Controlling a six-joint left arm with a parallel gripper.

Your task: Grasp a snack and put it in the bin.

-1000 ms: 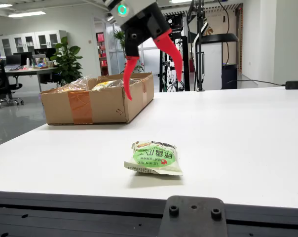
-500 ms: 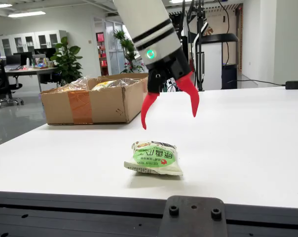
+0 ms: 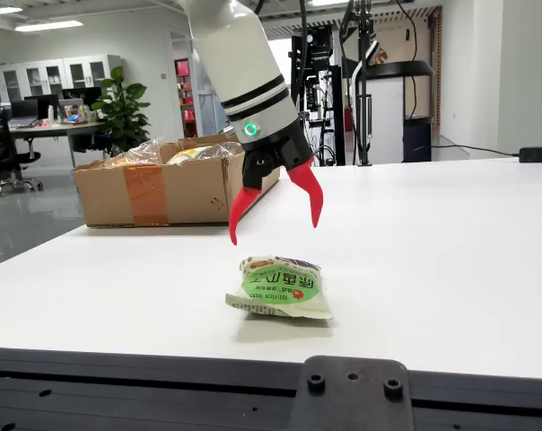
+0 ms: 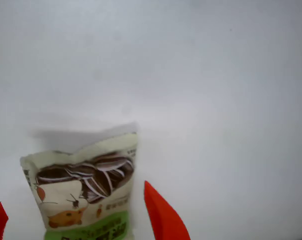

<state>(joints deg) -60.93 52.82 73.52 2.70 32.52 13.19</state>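
Note:
A snack packet [image 3: 279,286] with a green label lies flat on the white table [image 3: 432,251], near its front edge in the side view. My gripper [image 3: 275,229] hangs just above and behind it, its red fingers [image 3: 242,211] spread open with nothing between them. In the view that rides on the gripper, the snack packet [image 4: 86,192] lies between the two red fingertips [image 4: 161,215], low in the frame. The bin is a cardboard box [image 3: 163,184] at the table's far left in the side view, holding several wrapped snacks.
A black mount plate [image 3: 352,395] sits at the table's front rim. Behind the table are black stands [image 3: 361,81], an office desk, chairs and a plant [image 3: 123,108]. A black box [image 3: 537,154] lies at the far right edge.

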